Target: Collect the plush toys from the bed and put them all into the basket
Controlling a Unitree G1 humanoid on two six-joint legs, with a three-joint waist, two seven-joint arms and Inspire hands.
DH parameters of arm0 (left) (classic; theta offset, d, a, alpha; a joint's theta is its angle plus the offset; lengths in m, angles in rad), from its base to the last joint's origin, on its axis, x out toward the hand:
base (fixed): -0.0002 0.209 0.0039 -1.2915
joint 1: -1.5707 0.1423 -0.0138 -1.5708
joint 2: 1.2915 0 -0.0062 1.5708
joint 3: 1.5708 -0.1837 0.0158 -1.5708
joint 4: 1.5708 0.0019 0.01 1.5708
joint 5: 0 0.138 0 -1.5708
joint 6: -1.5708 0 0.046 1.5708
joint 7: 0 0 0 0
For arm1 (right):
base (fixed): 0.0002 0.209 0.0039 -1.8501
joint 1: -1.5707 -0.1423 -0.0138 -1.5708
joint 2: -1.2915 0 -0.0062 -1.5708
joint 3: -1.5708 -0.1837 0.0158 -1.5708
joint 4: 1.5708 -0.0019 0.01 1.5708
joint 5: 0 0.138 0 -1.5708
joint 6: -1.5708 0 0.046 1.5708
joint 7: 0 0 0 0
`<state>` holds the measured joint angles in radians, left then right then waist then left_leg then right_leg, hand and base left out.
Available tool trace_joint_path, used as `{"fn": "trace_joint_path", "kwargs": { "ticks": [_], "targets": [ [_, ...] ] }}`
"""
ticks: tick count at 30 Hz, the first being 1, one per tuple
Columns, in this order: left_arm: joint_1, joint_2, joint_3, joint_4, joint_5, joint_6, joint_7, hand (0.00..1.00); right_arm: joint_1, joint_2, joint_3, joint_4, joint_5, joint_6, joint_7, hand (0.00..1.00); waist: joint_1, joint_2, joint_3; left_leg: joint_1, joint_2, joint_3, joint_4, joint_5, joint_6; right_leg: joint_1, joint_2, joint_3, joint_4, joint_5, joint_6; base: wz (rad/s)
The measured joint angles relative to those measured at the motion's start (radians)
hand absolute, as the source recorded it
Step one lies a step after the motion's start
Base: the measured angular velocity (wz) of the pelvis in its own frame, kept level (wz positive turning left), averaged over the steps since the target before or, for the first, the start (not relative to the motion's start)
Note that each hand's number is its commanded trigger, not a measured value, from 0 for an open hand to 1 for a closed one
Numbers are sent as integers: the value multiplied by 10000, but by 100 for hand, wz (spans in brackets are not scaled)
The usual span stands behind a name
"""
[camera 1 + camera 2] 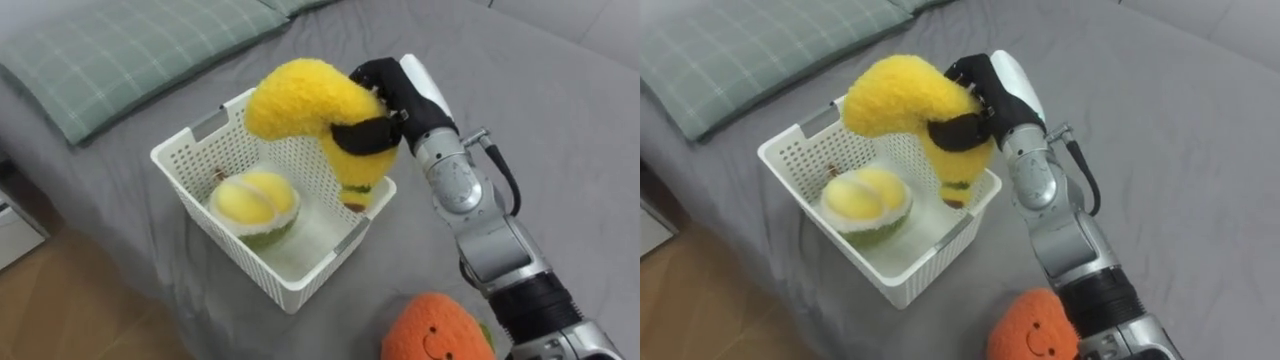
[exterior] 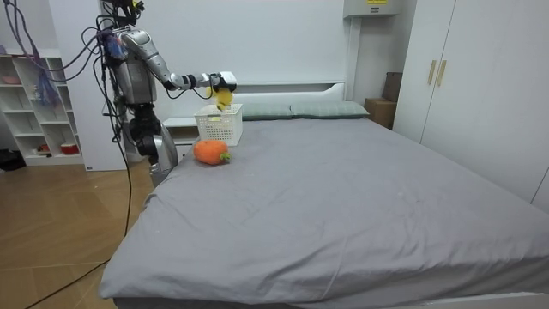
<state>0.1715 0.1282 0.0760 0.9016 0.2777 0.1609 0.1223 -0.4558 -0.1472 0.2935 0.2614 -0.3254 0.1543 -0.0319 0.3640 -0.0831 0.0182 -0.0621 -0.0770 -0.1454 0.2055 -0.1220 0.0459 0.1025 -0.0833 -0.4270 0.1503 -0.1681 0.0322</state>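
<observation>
One round toy (image 1: 255, 205) lies in the basket (image 1: 225, 250) by the edge of the bed (image 1: 560, 120). The right hand (image 1: 395, 90), curled round the banana toy (image 1: 300, 100), seemingly hovers over the basket. Next: let go, then fetch the orange toy (image 1: 435, 330).

I count three plush toys: one yellow banana (image 1: 300, 100), one pale green-yellow fruit (image 1: 255, 207) and one orange fruit (image 1: 437, 330). There are also one white basket (image 1: 215, 240), two pillows (image 2: 268, 110) (image 2: 330, 109) and one bed (image 1: 560, 90).

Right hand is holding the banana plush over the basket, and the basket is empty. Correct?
Not empty: the left eye view shows a yellow-and-green plush fruit lying in the white basket. The right hand does hold the banana plush over it.
</observation>
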Motion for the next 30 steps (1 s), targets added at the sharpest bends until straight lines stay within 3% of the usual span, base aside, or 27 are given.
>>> {"fn": "trace_joint_path", "kwargs": {
  "ticks": [9, 20, 30],
  "targets": [
    [199, 20, 12, -185, 538, 369, -162, 0, 0, -3, 0, 76, 25, 28, -7, 0, 59, 10, -11, -42, -145, -321, 13, 104, 32, 89, -53, -144, -3, -7, 11, 12],
    [160, -13, 8, -407, 805, 389, -257, 0, -23, -78, -11, 1164, 58, 11, -24, 0, 47, -9, -21, 5, -164, -266, 84, 106, 26, 149, -37, 53, -5, -43, 58, -1],
    [-252, -12, 8, -399, 805, 270, -187, 0, -26, -124, -9, 1186, 67, 5, -29, 0, 10, -183, 2, 21, -172, -218, 66, 113, 45, 149, -43, 89, -12, -44, 60, 0]
  ]
}}
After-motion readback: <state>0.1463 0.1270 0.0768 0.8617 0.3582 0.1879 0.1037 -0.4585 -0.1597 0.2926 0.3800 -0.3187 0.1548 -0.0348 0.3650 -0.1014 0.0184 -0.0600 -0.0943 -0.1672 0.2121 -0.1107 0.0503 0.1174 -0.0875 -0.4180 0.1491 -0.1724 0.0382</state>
